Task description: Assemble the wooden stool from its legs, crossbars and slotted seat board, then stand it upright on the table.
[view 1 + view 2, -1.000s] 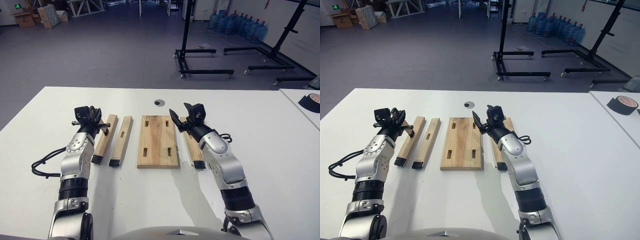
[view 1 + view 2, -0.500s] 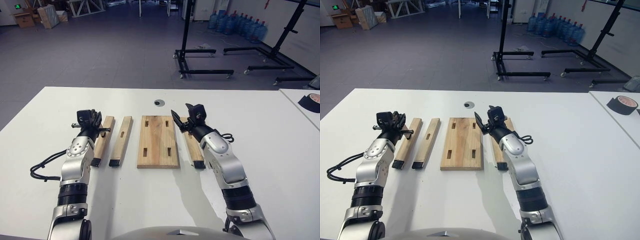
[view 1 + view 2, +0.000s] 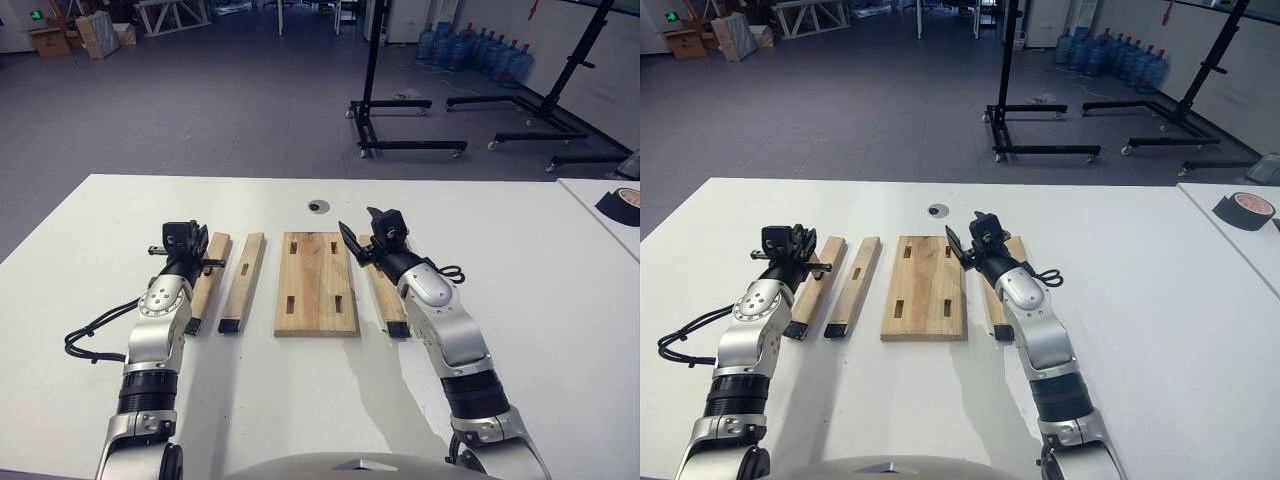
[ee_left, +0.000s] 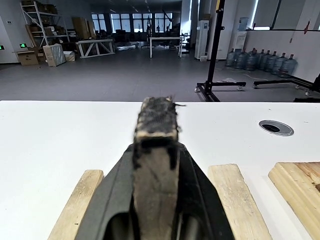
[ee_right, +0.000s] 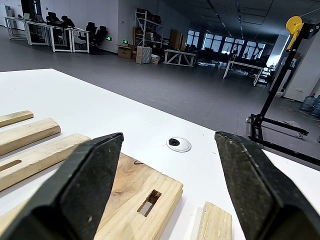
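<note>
Board (image 3: 316, 283) lies flat on the counter (image 3: 540, 300). Left gripper (image 3: 186, 240) hovers at the far end of the outer leg (image 3: 207, 287) left of the board, fingers closed on a black-tipped wooden piece. Right gripper (image 3: 362, 236) over the board's right edge, fingers spread wide, right leg (image 3: 388, 300) just beside.

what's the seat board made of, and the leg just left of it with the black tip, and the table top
Seat board: pale unfinished-looking wood, visible grain streaks and cut slots. Leg: the same light wood, matte; its black tip could be rubber or plastic, cannot tell. Table: smooth white top, probably laminate or painted board.
</note>
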